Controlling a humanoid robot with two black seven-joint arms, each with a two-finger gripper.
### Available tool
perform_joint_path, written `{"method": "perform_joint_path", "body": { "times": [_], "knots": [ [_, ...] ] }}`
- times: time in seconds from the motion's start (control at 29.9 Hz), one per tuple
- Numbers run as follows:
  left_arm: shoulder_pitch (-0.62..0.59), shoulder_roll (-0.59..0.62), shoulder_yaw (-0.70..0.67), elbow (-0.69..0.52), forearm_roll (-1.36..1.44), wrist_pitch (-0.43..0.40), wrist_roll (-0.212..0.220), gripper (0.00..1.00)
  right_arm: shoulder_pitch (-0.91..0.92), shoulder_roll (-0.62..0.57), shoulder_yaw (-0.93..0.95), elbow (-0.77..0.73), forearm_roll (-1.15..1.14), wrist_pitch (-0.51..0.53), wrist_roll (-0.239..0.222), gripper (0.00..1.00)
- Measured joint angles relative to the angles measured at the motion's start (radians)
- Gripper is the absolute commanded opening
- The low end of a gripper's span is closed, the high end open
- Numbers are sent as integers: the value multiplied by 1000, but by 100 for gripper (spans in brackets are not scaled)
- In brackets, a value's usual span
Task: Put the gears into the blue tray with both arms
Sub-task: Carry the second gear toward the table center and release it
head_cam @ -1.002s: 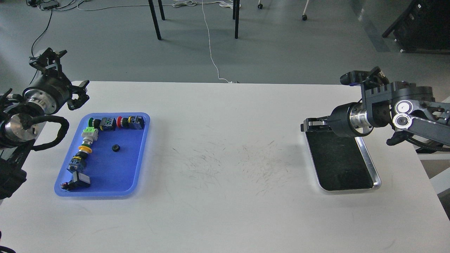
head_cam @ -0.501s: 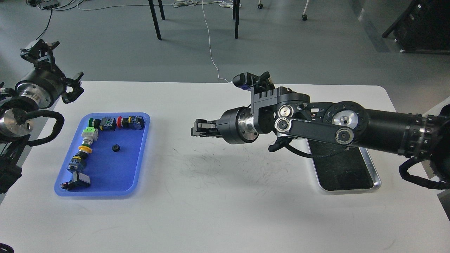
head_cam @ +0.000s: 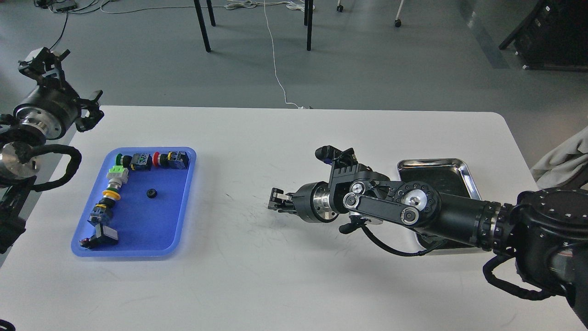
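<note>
One gear (head_cam: pixel 150 193) is seen in the blue tray (head_cam: pixel 179 220); at its 3 o'clock, the right gripper (head_cam: pixel 274 200) is held narrow, contents indiscernible.

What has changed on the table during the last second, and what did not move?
The right gripper left the silver tray and swung left across the table toward the blue tray, then dropped lower. The left gripper barely moved. The gear and switches stayed in place.
</note>
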Motion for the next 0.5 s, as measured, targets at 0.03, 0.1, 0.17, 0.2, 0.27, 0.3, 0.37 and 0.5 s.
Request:
{"method": "perform_joint_path", "body": {
  "times": [0.03,0.1,0.17,0.2,0.27,0.3,0.37,0.5],
  "knots": [
    [0,0,0,0,0,0,0,98,-9,0,1,1,1,-1,0,2],
    [0,1,0,0,0,-1,-1,98,-23,0,2,9,1,-1,0,3],
    [0,2,-1,0,0,-1,-1,98,-33,0,3,20,1,-3,1,4],
    [0,3,-1,0,0,-1,-1,98,-37,0,3,26,1,-5,4,4],
    [0,3,-1,0,0,-2,-1,98,-43,0,3,40,1,-11,13,5],
    [0,3,-1,0,0,-2,-1,98,-44,0,3,45,1,-15,17,6],
    [0,3,-1,0,0,-2,-1,98,-44,0,3,53,1,-22,23,8],
    [0,2,0,0,0,-2,-1,98,-44,0,3,65,1,-30,33,20]
  ]
}}
